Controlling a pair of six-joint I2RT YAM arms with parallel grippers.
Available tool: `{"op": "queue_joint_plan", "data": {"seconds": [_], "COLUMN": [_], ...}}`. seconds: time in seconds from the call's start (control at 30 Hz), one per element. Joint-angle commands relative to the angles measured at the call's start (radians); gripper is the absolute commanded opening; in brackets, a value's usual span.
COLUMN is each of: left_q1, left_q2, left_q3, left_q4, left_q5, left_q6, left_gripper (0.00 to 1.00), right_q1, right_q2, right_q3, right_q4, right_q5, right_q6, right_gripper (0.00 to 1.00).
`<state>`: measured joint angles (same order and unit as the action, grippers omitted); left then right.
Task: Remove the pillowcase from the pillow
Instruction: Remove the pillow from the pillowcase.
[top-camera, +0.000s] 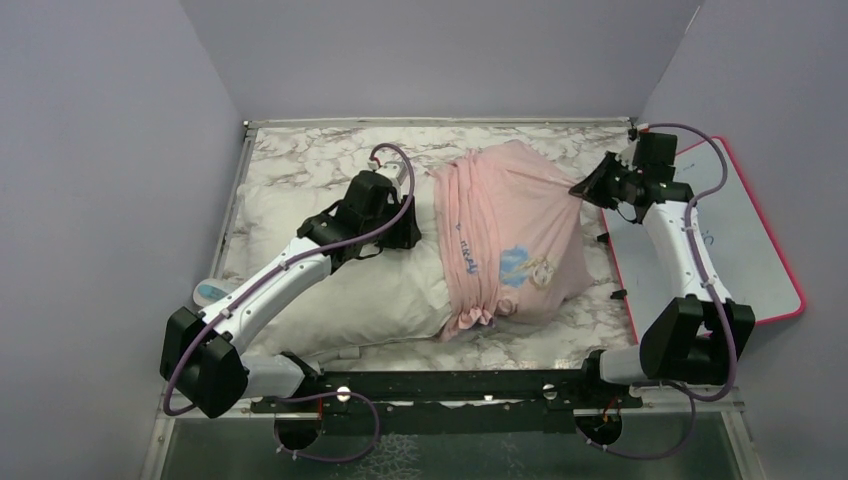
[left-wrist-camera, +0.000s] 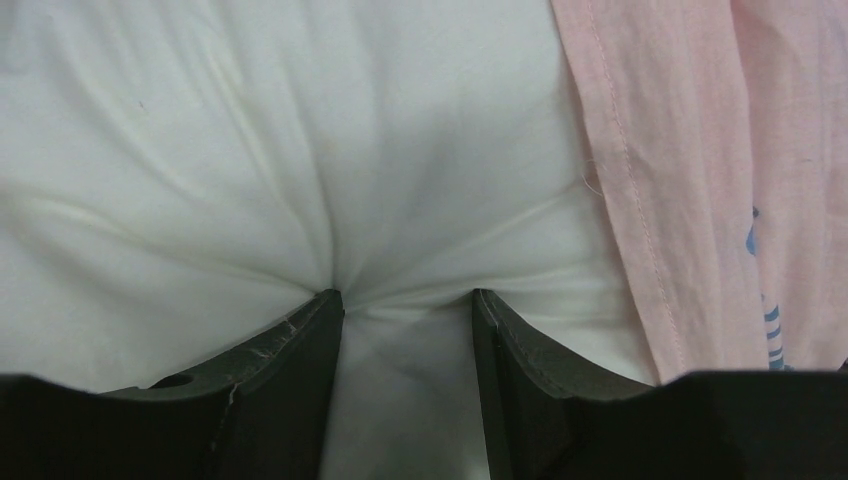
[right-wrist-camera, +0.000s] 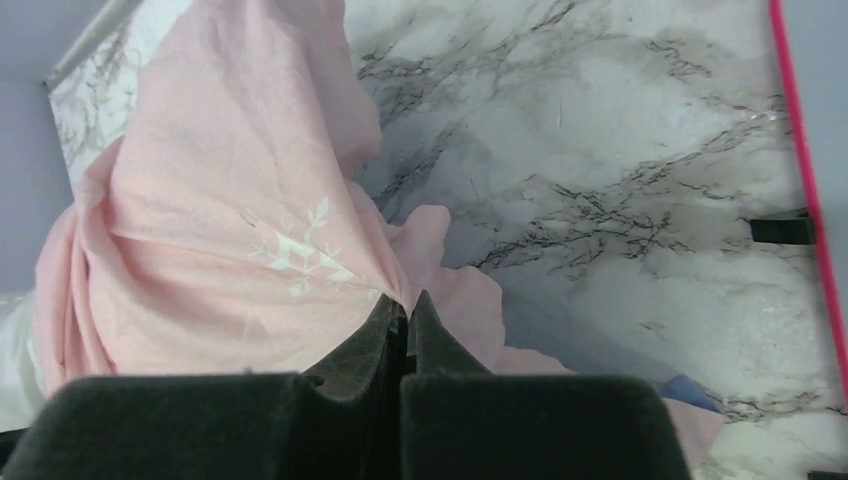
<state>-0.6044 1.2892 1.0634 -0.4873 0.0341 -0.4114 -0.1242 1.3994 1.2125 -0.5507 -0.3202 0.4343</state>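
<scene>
Pull-off stage, I'd say roughly halfway. On the left, the left gripper (left-wrist-camera: 408, 318) is dug into the bare white pillow (top-camera: 330, 290). Its jaws are partway closed with a wad of stuffing pinched between them and creases fanning out, so it looks like it's anchoring the thing. The pillow lies across the marble table (top-camera: 300, 150) with its left half uncovered.

Moving right, the pillowcase (top-camera: 510, 220) is pink side up and bunched in folds over the pillow's right end, with the hem ruffled at the near edge. The right gripper (right-wrist-camera: 405, 310) is clamped tight on the far right corner of the case, tenting the cloth up, just beside the pink-framed whiteboard (top-camera: 740, 230).

Next move, I reckon: the right arm drags the case off to the right while the left hangs on. That bunched hem could snag on the pillow's fat end, so a reach-and-regrip may be needed.
</scene>
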Motion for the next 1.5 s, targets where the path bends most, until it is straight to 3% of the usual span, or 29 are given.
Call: {"op": "queue_joint_plan", "data": {"seconds": [0.0,0.1,0.3,0.47,0.57,0.7,0.73,0.8,0.83,0.87,0.97,1.07,1.17,1.27,1.33,1.47], "left_q1": [0.019,0.034,0.057,0.061,0.063,0.064,0.064,0.065,0.065,0.064,0.064,0.065,0.079,0.097,0.105,0.116], "left_q2": [0.028,0.019,0.014,-0.028,-0.053,-0.081,-0.086,-0.101,-0.112,-0.124,-0.159,-0.178,-0.204,-0.274,-0.296,-0.255], "left_q3": [-0.082,-0.09,-0.096,-0.125,-0.134,-0.147,-0.148,-0.148,-0.147,-0.147,-0.135,-0.114,-0.083,-0.113,-0.117,-0.028], "left_q4": [-0.217,-0.182,-0.132,-0.097,-0.08,-0.046,-0.035,-0.006,0.014,0.036,0.085,0.09,0.095,0.201,0.231,0.124], "left_q5": [-0.096,-0.038,0.016,0.028,0.038,0.056,0.059,0.057,0.05,0.043,0.012,-0.017,-0.014,0.053,0.093,0.182], "left_q6": [0.011,0.018,-0.003,-0.01,-0.009,-0.001,-0.002,-0.005,-0.007,-0.007,0.006,0.024,-0.039,-0.117,-0.133,-0.099], "left_gripper": [0.55,0.55,0.56,0.56,0.55,0.5,0.47,0.45,0.44,0.44,0.45,0.48,0.61,0.71,0.77,0.81], "right_q1": [-0.135,-0.156,-0.169,-0.169,-0.167,-0.167,-0.167,-0.167,-0.167,-0.167,-0.167,-0.167,-0.167,-0.168,-0.167,-0.167], "right_q2": [-0.072,-0.024,-0.04,-0.055,-0.034,-0.054,-0.061,-0.062,-0.058,-0.05,-0.042,-0.113,-0.21,-0.295,-0.341,-0.411], "right_q3": [0.098,0.17,0.16,0.04,-0.029,-0.123,-0.142,-0.175,-0.192,-0.208,-0.211,-0.22,-0.25,-0.291,-0.326,-0.43], "right_q4": [0.097,0.021,0.046,0.219,0.244,0.182,0.156,0.088,0.069,0.065,-0.014,-0.082,-0.161,-0.239,-0.278,-0.316], "right_q5": [0.015,-0.055,-0.171,-0.566,-0.691,-0.651,-0.61,-0.518,-0.506,-0.515,-0.513,-0.394,-0.256,-0.173,-0.187,-0.284], "right_q6": [-0.008,-0.016,0.009,0.076,0.105,0.062,0.057,0.054,0.05,0.039,-0.006,-0.019,-0.012,0.006,0.022,0.063], "right_gripper": [0.01,0.01,0.01,0.02,0.06,0.1,0.26,0.73,0.84,0.89,0.97,0.99,1.0,1.0,1.0,1.0]}}
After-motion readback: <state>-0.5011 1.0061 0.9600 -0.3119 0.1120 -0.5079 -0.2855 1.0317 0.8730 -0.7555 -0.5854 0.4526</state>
